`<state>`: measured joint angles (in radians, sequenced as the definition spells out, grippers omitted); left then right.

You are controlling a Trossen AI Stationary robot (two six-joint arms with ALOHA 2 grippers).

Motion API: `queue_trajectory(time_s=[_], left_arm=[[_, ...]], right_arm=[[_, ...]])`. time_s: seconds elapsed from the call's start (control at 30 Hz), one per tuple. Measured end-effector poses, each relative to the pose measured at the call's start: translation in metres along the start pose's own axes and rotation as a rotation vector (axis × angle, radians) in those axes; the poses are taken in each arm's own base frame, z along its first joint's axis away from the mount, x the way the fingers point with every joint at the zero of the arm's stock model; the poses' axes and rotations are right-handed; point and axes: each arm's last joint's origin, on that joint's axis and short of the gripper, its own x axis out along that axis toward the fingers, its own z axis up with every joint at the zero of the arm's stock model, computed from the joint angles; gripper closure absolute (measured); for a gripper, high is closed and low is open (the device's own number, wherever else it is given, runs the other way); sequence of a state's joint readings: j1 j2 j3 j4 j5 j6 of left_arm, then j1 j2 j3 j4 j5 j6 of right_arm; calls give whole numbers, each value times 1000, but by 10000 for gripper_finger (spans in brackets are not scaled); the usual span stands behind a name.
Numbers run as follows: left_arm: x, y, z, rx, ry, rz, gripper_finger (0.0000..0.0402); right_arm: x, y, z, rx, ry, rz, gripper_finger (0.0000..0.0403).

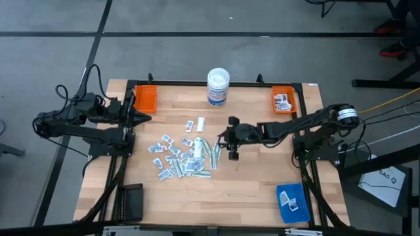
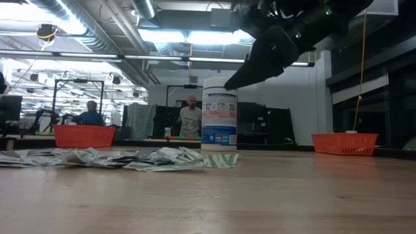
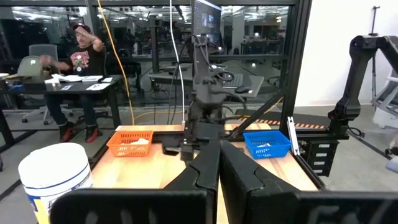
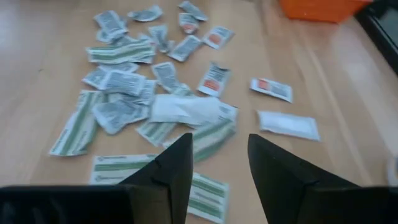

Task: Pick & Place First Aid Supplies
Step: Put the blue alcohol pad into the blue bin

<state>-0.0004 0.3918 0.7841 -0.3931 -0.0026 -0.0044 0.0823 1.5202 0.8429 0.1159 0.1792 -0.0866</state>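
Scattered first aid supplies [image 1: 180, 157] lie mid-desk [image 1: 256, 190]. Just beside the pile's edge hovers the right tool [image 1: 233, 155], fingers parted and empty. Left tool [image 1: 146, 118] waits closed, empty, near an orange tray [image 1: 145, 98].

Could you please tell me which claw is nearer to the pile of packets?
Right: the right claw hovers at the pile of packets' edge; the left claw waits apart.

Orange trays [image 1: 146, 98], green-striped strips [image 4: 71, 134]
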Motion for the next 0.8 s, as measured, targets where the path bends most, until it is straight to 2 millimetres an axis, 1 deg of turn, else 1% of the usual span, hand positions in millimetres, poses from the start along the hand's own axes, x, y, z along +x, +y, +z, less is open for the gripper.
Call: queue_trajectory(time_s=[0.17,0.37,0.6,0.8], left_arm=[[0,0,0,0,0,0,398],[0,0,0,0,0,0,398],[0,0,0,0,0,0,397],[0,0,0,0,0,0,398]], right_arm=[[13,20,-3,-97,-31,49,248],[31,41,-2,-245,-92,197,248],[54,64,13,-408,-131,245,248],[83,77,24,-531,-142,285,248]])
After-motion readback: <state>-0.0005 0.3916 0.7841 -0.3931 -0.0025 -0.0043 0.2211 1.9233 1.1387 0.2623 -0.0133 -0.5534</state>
